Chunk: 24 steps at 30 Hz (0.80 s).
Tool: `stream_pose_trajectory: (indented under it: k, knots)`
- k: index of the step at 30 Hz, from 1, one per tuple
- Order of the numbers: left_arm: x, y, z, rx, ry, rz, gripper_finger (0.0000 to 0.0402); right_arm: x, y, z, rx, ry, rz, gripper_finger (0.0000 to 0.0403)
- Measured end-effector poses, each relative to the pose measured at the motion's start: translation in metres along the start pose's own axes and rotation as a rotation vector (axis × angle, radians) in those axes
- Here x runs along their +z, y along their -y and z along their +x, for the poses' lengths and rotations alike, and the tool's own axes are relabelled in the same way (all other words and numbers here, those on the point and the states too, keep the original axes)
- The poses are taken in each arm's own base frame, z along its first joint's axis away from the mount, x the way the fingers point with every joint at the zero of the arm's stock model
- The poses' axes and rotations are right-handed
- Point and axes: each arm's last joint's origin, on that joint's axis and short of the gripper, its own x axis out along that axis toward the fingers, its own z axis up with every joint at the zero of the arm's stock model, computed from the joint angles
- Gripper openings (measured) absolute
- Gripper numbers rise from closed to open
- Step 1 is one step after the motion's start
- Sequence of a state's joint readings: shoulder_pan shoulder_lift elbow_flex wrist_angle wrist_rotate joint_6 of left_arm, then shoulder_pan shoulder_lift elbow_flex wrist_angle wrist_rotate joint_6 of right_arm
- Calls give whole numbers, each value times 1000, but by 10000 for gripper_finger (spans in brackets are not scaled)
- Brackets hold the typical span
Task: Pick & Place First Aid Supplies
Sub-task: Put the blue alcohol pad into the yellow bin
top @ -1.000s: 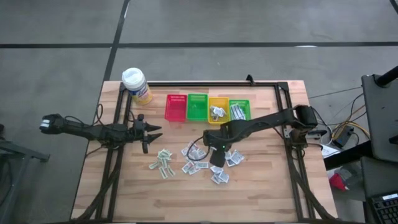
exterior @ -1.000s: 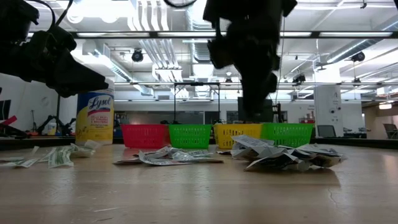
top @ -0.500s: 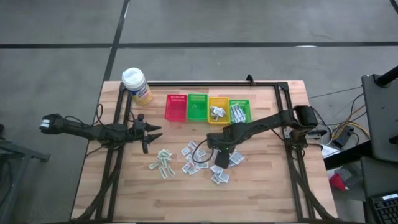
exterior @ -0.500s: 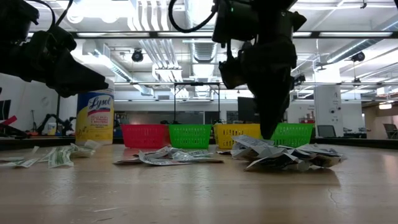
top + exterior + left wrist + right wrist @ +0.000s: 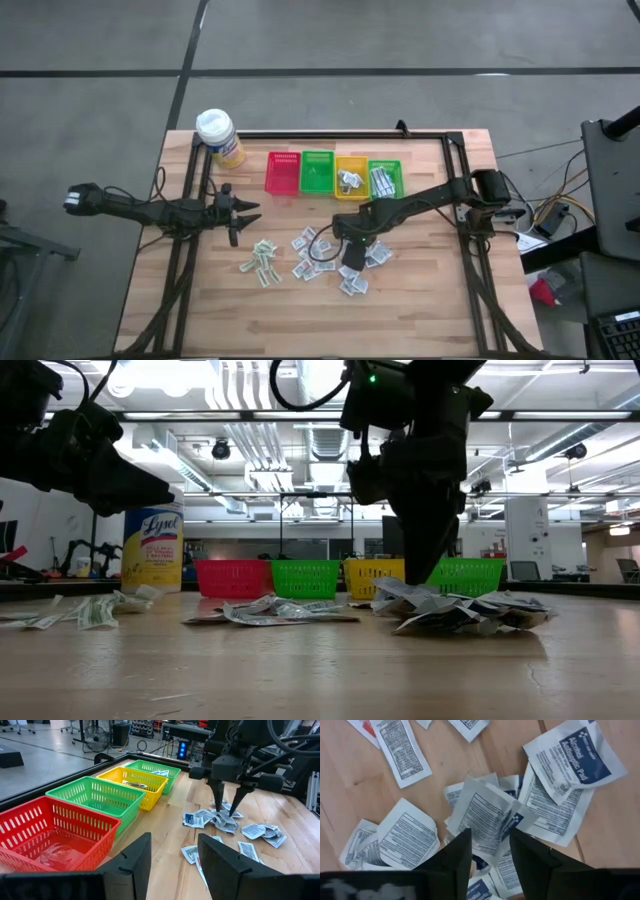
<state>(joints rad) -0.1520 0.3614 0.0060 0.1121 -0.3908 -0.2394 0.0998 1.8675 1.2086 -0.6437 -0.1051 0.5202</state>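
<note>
The right end effector [image 5: 350,262] points straight down over the heap of first aid supplies [image 5: 350,268] on the desk [image 5: 430,310], in front of the yellow basket [image 5: 351,177]. Its fingers [image 5: 239,800] are spread, tips at the top packets; in the right wrist view a raised packet [image 5: 485,817] sits in line with the gap between them, though whether they touch it is hard to say. The left end effector [image 5: 240,214] hangs above the desk in front of the red basket [image 5: 283,173] and off to that basket's left, fingers parted with nothing between them.

More packets lie scattered in front of the red basket and the green basket [image 5: 318,172], well apart from the left arm. A few already lie in the yellow basket and in the second green basket [image 5: 385,177] at the row's right end. A yellow bottle [image 5: 221,138] with a white cap stands to the left of the red basket.

Since a second ago the right end effector has dropped from above the heap down onto it; the left arm has not moved.
</note>
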Motion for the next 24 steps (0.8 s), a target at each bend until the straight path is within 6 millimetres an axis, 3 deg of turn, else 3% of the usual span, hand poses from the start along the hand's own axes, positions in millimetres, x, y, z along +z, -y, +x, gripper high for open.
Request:
stream_pose_trajectory:
  k: [14,24]
  knots:
    - [0,0,0,0,0,0,158,-10,7,10,-22,-37,9,83]
    - [0,0,0,0,0,0,158,-10,7,10,-22,-32,9,21]
